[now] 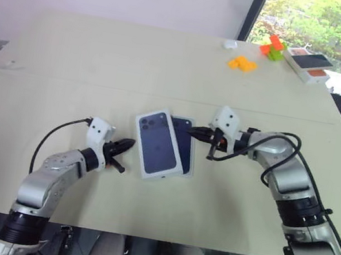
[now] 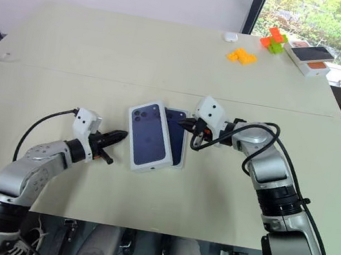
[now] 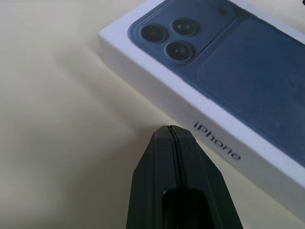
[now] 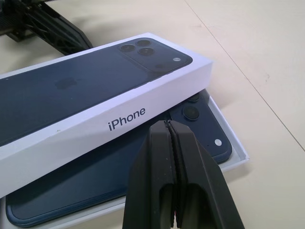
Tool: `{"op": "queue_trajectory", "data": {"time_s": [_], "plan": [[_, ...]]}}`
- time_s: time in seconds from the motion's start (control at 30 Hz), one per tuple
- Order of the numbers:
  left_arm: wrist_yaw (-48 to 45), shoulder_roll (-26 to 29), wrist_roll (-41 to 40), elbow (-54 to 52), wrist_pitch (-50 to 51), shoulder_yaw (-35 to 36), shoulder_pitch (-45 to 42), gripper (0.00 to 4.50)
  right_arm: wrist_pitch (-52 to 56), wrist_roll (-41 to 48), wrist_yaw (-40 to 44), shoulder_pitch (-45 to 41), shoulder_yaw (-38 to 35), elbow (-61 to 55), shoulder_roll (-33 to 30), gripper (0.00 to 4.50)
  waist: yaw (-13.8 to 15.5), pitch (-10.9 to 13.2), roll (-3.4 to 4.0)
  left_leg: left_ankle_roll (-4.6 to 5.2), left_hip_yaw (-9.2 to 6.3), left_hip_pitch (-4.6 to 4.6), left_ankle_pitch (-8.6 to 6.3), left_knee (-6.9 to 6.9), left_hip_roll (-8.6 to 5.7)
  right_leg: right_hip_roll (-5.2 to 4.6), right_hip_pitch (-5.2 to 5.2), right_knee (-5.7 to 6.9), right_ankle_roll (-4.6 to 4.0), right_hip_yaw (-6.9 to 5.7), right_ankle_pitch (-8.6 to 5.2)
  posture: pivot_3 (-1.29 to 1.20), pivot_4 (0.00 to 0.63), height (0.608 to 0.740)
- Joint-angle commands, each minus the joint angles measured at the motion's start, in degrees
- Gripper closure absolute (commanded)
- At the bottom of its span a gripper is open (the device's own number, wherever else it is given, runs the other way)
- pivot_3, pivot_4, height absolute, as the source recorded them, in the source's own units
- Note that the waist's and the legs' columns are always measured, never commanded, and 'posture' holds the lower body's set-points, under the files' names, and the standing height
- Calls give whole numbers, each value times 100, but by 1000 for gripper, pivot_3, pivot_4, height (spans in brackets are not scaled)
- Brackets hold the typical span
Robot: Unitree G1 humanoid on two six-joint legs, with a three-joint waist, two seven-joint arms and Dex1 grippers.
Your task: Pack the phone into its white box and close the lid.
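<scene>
My right hand (image 4: 167, 125) and left hand (image 3: 171, 130), both pinched together and empty, flank the lid (image 1: 156, 143) lying askew over the phone (image 4: 200, 126) in the white box (image 4: 238, 155), ready to nudge it square.

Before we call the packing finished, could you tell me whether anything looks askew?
Yes: the white rectangular lid printed with a dark phone sits crooked, overlapping only part of the shallow white box. The glossy navy-blue phone lying inside is still exposed along one side, so the box isn't closed.

Lid (image 2: 148, 135) askew over phone (image 2: 177, 135) in white box (image 2: 178, 165), both grippers flanking, beige table (image 2: 137, 50)
</scene>
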Motion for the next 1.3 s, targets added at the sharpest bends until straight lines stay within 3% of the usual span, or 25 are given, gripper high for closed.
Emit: {"op": "queue_trajectory", "data": {"time_s": [0.03, 0.7, 1.3], "plan": [[44, -127, 81, 55, -106, -138, -220, 4500, -108, -65, -37, 31, -38, -219, 9, 4433, 1, 0, 0, 0, 0, 0, 0, 0, 0, 0, 0, 1, 0, 0, 0, 0, 150, 737], [90, -638, 260, 621, -285, -304, -1071, 4500, -713, -993, -368, 85, 205, 199, 43, 4433, -5, -1, -2, -1, 1, 1, 1, 6, 0, 3, 0, 9, 0, 0, 1, 0, 150, 737], [120, -782, 462, 960, -493, -344, -1264, 4500, -745, -1082, -341, 170, 29, 256, -173, 4433, -7, -1, -2, -2, 1, 2, 2, 8, 0, 3, 1, 11, -1, 0, 1, 0, 150, 737]]}}
